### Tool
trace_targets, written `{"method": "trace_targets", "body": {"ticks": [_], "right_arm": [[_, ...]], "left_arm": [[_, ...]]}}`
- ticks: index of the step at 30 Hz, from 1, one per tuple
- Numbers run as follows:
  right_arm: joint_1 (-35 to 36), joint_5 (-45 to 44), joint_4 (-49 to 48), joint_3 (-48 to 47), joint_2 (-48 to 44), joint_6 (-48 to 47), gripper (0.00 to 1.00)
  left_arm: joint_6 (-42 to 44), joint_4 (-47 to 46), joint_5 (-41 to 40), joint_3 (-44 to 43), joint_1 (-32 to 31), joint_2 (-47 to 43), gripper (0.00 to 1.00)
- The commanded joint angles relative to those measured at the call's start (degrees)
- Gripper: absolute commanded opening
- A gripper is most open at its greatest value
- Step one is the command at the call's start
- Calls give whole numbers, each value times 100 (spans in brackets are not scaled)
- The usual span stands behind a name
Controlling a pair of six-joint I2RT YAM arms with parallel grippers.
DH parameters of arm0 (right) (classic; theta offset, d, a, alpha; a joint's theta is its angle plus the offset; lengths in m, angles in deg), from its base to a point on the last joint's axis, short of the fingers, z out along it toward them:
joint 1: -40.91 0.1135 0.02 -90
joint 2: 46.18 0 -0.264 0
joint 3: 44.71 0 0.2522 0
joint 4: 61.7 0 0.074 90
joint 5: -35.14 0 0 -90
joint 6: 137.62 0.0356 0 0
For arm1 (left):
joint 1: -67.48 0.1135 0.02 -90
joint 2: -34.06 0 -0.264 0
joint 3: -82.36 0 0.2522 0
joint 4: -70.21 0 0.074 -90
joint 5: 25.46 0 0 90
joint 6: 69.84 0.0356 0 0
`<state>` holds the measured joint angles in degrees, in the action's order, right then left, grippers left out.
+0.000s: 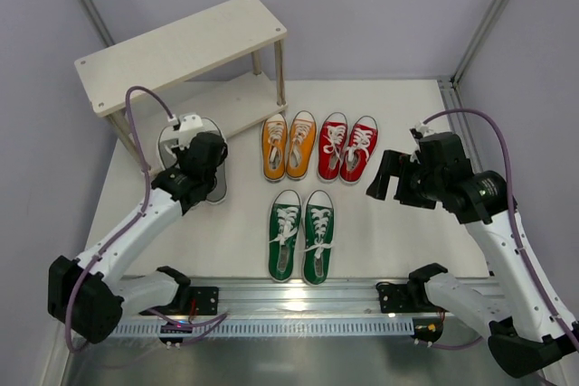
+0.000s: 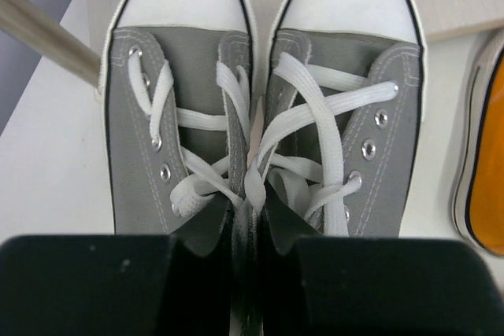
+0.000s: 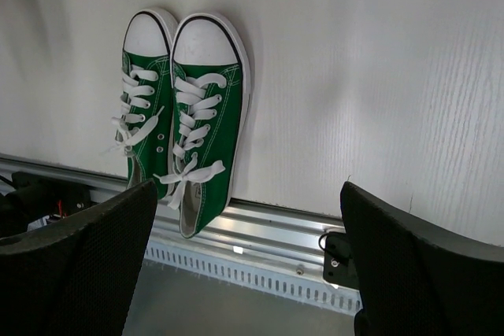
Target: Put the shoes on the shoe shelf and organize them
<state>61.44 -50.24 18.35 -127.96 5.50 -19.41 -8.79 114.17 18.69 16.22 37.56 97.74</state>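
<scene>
At the left, we see the left gripper closed on the touching inner sides of the grey sneakers. Its fingers hide their heels, and from above the arm covers most of the pair. Their toes meet the lower board of the shoe shelf; they are lifted off the table. The orange sneakers, the green sneakers and the red sneakers lie on the white table. Right of the red pair, the right gripper hangs spread wide, holding nothing. A metal rail edges the table, with pale lilac walls around it.
</scene>
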Motion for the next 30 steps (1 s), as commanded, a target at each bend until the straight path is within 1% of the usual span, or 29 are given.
{"method": "trace_targets", "body": {"ticks": [1, 3, 4, 6, 7, 11, 13, 16, 23, 30], "right_arm": [[30, -40, -10, 59, 123, -175, 98], [30, -93, -27, 76, 193, -193, 98], [30, -119, -80, 102, 202, -228, 98], [30, -181, -133, 138, 220, -219, 98], [30, -207, -272, 216, 194, -219, 98], [29, -260, -572, 445, 149, -140, 98], [30, -269, -721, 576, 193, -157, 98], [30, -313, -870, 717, 325, -228, 98], [30, -287, -1064, 815, 913, -430, 98], [30, -269, -1109, 578, 1415, -623, 98]], "left_arm": [[627, -1990, -84, -106, 606, 267, 0], [662, -2410, 258, -115, 863, 599, 0], [663, -2587, 347, -115, 1064, 706, 0], [689, -2982, 444, -167, 1233, 926, 0], [689, -3019, 514, -202, 1373, 1162, 0], [890, -3808, 656, -431, 1576, 1743, 0], [961, -4143, 604, -518, 1620, 2024, 0], [1058, -4608, 594, -633, 1699, 2245, 0], [1418, -5066, 524, -1046, 1831, 2719, 0], [1445, -5365, 620, -1327, 2261, 3264, 0]]}}
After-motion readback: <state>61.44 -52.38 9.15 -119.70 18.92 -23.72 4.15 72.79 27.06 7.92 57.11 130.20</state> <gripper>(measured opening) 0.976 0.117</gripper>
